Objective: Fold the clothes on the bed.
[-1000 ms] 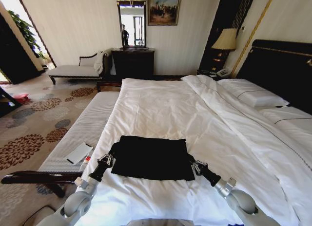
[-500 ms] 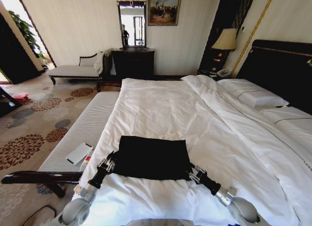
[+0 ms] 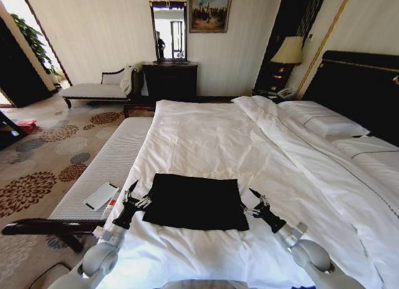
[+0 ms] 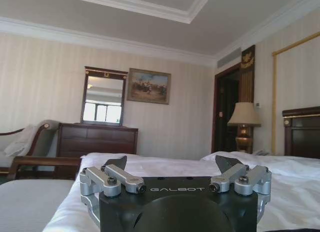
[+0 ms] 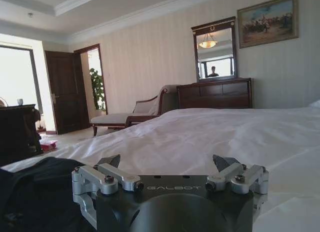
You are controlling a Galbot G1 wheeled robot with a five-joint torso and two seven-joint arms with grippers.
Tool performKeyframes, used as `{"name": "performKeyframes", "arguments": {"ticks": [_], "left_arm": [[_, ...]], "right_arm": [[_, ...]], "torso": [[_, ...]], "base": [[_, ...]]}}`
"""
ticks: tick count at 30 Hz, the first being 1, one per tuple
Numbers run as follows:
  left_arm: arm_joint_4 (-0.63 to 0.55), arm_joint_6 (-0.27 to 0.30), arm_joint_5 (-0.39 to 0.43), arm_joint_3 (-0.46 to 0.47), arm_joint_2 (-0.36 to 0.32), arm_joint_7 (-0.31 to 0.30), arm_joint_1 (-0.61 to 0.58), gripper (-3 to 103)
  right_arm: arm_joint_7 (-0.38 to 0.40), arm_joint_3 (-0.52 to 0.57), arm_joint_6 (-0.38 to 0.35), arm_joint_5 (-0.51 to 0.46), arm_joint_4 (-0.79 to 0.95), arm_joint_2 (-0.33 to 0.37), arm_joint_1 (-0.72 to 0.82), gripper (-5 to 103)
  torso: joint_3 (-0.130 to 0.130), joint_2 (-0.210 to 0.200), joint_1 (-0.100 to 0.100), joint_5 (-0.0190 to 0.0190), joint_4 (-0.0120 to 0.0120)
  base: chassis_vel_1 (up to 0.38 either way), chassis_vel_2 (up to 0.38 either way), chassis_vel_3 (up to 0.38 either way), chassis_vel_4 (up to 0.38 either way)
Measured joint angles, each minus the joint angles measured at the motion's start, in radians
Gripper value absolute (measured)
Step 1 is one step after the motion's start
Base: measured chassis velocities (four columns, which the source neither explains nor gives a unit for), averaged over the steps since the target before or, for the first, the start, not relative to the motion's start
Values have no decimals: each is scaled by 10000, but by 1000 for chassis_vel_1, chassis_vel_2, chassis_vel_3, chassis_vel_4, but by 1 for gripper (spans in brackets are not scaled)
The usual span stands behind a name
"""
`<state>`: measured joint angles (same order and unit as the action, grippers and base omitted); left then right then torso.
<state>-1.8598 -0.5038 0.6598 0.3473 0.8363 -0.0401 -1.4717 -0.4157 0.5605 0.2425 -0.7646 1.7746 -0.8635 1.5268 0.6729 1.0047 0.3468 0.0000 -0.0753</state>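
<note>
The clothes point(image 3: 196, 202) are one black top lying flat as a folded rectangle on the near part of the bed point(image 3: 212, 139), on the white duvet. My left gripper point(image 3: 138, 194) hovers open just off the garment's left edge, with nothing between its fingers. At the right edge my right gripper point(image 3: 251, 202) is open too, also holding nothing. In the left wrist view the left gripper point(image 4: 172, 164) has its jaws spread wide over the white bedding. In the right wrist view the right gripper point(image 5: 169, 163) is spread the same way, with the black clothes point(image 5: 35, 192) beside it.
A grey upholstered bench point(image 3: 106, 164) runs along the bed's left side, carrying a flat white object point(image 3: 101, 195); its dark wooden arm point(image 3: 50, 227) lies close to my left arm. White pillows point(image 3: 324, 124) and the dark headboard point(image 3: 361, 90) are at the right.
Both grippers were shut on the garment's side edges; they have opened, let go and drawn slightly outward and up. The black top now rests flat.
</note>
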Motion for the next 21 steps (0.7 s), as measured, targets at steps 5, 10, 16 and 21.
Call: {"name": "performKeyframes", "arguments": {"ticks": [5, 10, 16, 21], "left_arm": [[501, 800, 400, -224, 80, -773, 914, 100], [798, 2264, 964, -686, 116, -1595, 1935, 100], [1063, 2943, 1045, -906, 153, -1772, 2322, 100], [984, 3411, 1468, -1083, 306, -1541, 2518, 100]], "right_arm": [[-13, -256, -1046, -1689, -321, 590, -560, 100], [-833, -474, -2874, -3406, -642, 1807, -1211, 100], [-836, -935, -4146, -4100, -1060, 2592, -2079, 100], [-660, -2551, -4735, -4734, -2121, 2922, -4050, 100]], "torso": [[1, 0, 0, 1, 1], [1, 0, 1, -1, -2], [1, 0, 0, 0, 0], [1, 0, 1, 4, 4]], "base": [[0, 0, 0, 0], [0, 0, 0, 0], [0, 0, 0, 0], [0, 0, 0, 0]]}}
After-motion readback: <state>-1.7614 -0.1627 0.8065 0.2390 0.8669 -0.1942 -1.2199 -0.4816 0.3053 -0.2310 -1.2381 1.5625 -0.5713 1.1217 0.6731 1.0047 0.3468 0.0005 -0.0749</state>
